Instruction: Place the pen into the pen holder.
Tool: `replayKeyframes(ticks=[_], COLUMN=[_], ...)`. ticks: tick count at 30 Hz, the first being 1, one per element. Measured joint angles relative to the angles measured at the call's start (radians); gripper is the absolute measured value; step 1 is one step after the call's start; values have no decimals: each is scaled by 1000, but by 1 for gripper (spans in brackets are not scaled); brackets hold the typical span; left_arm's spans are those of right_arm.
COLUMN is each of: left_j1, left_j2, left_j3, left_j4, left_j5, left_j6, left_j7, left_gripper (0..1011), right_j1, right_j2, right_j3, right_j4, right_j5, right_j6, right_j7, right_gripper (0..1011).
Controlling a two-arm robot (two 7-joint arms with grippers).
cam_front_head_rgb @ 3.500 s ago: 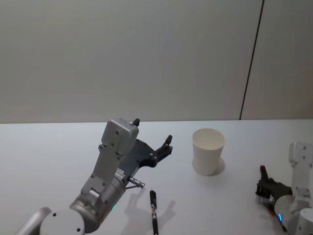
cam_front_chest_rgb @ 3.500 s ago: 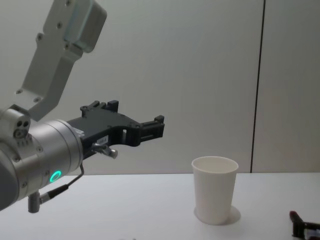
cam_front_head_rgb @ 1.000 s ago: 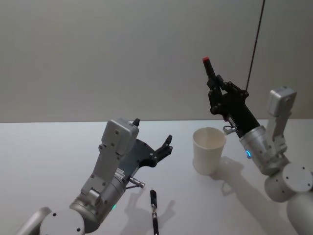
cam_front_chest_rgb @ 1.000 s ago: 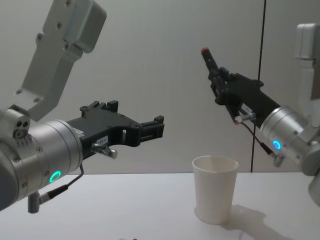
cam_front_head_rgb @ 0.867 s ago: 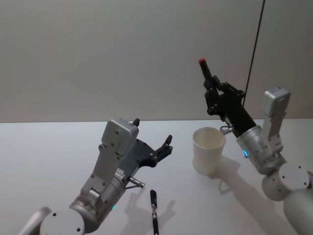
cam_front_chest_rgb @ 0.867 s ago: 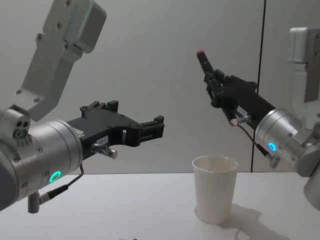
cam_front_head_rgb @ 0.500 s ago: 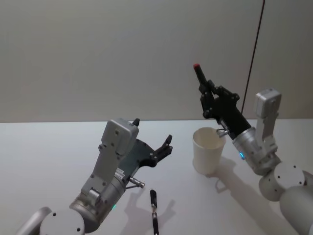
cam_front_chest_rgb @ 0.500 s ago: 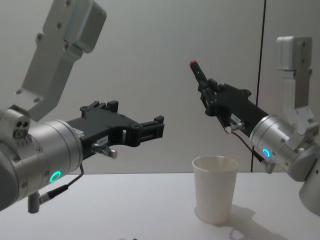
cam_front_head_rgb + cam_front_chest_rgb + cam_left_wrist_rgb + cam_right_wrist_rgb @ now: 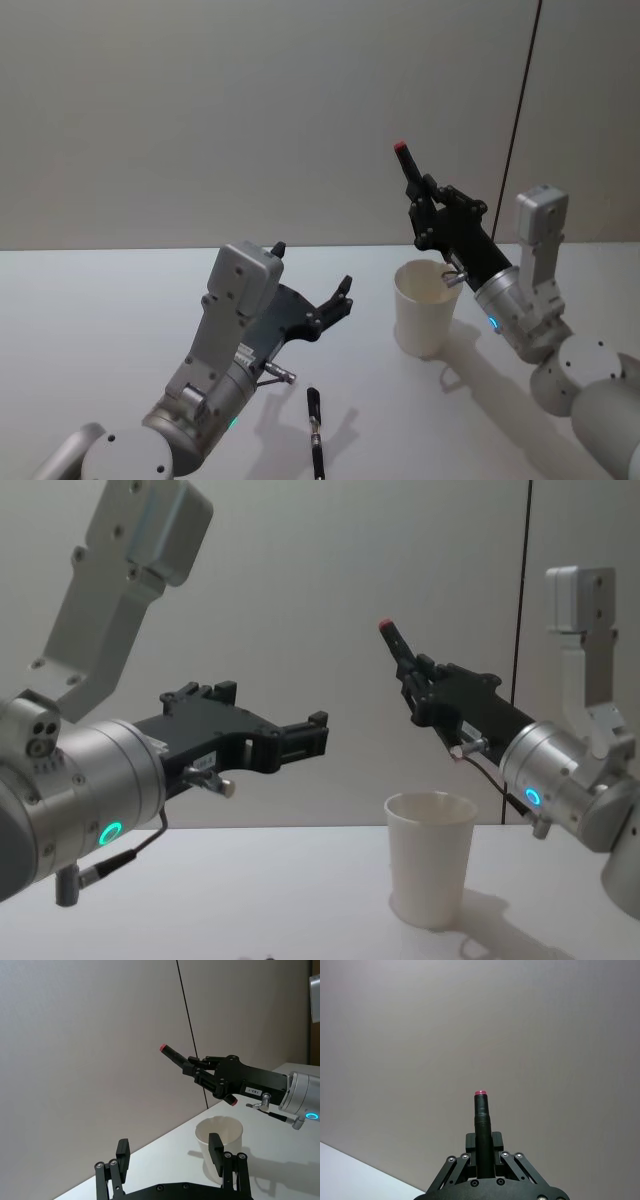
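Note:
My right gripper (image 9: 422, 205) is shut on a black pen (image 9: 406, 170) with a red tip. The pen is tilted, red end up and to the left, above the pen holder (image 9: 428, 312). That holder is a white paper cup, standing upright on the table. In the chest view the pen (image 9: 396, 645) and the right gripper (image 9: 414, 678) hang well above the cup (image 9: 430, 870). The right wrist view has the pen (image 9: 482, 1120) sticking out between the shut fingers. My left gripper (image 9: 312, 268) is open and holds nothing. It hovers over the table to the left of the cup.
A second black pen (image 9: 314, 425) lies on the white table (image 9: 90, 310) near the front edge, below my left gripper. A grey wall with a dark vertical seam (image 9: 515, 150) stands behind the table.
My right arm lifted the pen from the table's right side, then moved left and slightly down over the cup. The left arm has not moved.

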Motion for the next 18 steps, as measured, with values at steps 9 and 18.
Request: replayKeyframes(ticks=[9, 18], left_j1=[0, 0], left_j2=[0, 0], left_j3=[0, 0], left_j4=[0, 0], left_j5=[0, 0], left_j6=[0, 0], left_j7=[0, 0], left_gripper=[1000, 999], right_j1=[9, 15], right_j2=[0, 2], right_j3=[14, 30], right_j4=[24, 37], right_j5=[0, 1], right_j6=[-10, -23], right_j7=[11, 17], right_gripper=[173, 258])
